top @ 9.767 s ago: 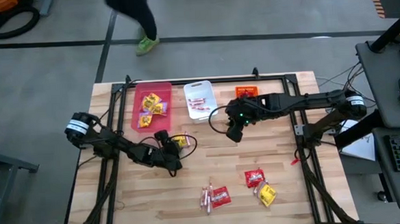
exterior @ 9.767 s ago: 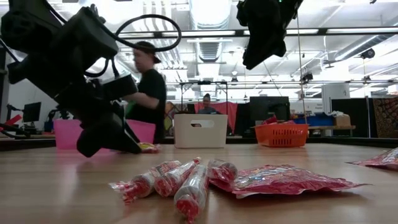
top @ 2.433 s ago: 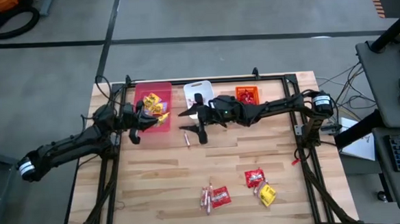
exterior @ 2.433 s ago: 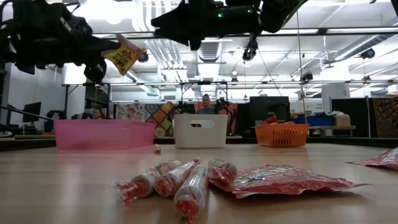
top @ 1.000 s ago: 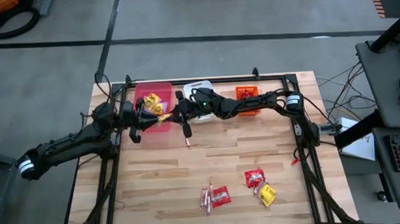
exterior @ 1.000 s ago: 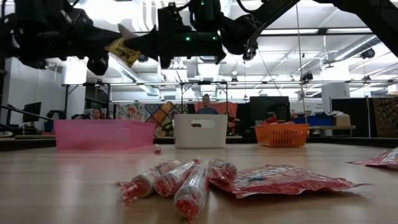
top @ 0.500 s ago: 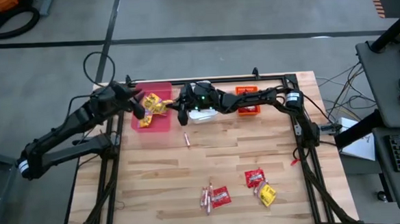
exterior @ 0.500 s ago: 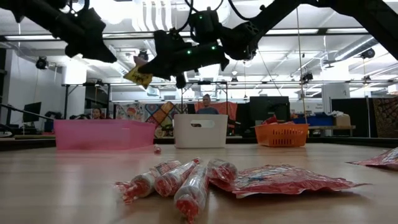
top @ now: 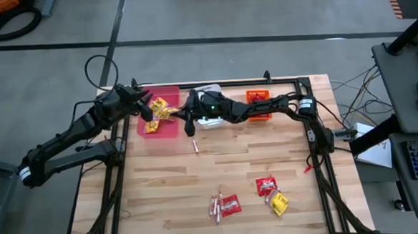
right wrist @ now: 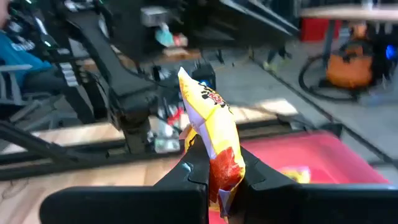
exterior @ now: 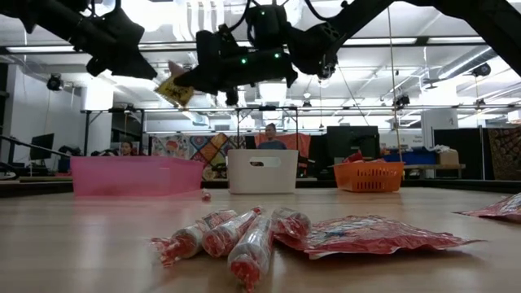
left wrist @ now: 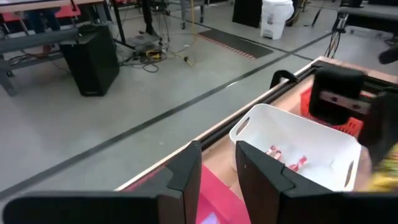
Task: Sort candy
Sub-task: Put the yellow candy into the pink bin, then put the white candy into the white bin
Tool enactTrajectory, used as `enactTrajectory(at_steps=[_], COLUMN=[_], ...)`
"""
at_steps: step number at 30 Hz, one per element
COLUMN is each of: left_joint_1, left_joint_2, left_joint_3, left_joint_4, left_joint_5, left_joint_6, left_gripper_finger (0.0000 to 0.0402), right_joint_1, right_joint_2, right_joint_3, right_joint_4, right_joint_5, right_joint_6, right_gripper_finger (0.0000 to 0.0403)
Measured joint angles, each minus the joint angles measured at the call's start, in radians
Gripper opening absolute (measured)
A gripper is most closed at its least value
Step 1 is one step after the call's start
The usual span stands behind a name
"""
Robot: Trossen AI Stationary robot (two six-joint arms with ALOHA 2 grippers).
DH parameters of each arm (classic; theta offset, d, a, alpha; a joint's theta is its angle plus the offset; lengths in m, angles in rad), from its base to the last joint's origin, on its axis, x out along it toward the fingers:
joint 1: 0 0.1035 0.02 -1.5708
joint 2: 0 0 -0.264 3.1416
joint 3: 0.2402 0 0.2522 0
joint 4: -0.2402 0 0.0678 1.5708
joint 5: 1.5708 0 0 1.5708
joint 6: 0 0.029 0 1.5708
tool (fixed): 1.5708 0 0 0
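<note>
Across the wooden counter (top: 162,184), positions are given relative to the pink bin (top: 160,112) at the far edge. Beside it, along the same edge, stands the white bin (top: 210,102) with thin red sticks inside, and just beyond that the orange bin (top: 258,100). Several yellow packets (top: 157,109) lie inside the pink bin. Reaching across from the counter's right side, the right arm passes over the white bin and ends at the pink bin's edge nearest the white bin. Its right tool (right wrist: 214,171) is clamped on a yellow packet (right wrist: 211,137), the fingers pressed against both faces of the wrapper; in the low view that packet (exterior: 177,91) hangs high above the pink bin's wall. The left arm comes in from the counter's left side, and the left tool (left wrist: 217,162) hovers at the pink bin's far left corner with a narrow gap between its fingers and nothing between them. One lone red stick (top: 195,145) lies on the counter just in front of the pink bin, toward the white bin. Well away from the pink bin, near the counter's front edge, lie a cluster of red sticks (top: 216,205) touching a red packet (top: 231,205), and farther right another red packet (top: 265,185) beside a yellow packet (top: 279,203).
</note>
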Motion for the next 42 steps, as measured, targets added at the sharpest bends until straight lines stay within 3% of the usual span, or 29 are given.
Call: enactTrajectory(at_steps=[9, 18, 23, 35, 42], left_joint_1=[0.000, 0.000, 0.000, 0.000, -0.001], left_joint_2=[0.000, 0.001, 0.002, 0.003, 0.003], left_joint_3=[0.000, 0.000, -0.007, -0.045, -0.045], left_joint_4=[0.031, 0.020, 0.011, 0.012, 0.011], left_joint_5=[0.007, 0.007, 0.008, 0.008, 0.052], left_joint_6=[-0.009, -0.009, -0.009, -0.019, -0.035], left_gripper_finger=[0.0085, 0.0085, 0.0085, 0.0085, 0.0085], right_joint_1=[0.017, -0.012, -0.013, -0.019, -0.022], right_joint_2=[0.203, 0.384, 0.410, 0.409, 0.380], right_joint_3=[0.186, 0.456, 0.513, 0.512, 0.512], right_joint_4=[0.025, -0.331, -0.402, -0.406, -0.439], right_joint_5=[0.000, 0.029, 0.027, 0.038, 0.060], right_joint_6=[0.024, 0.073, 0.079, 0.123, 0.097], right_gripper_finger=[0.0013, 0.0013, 0.0018, 0.0149, 0.0181])
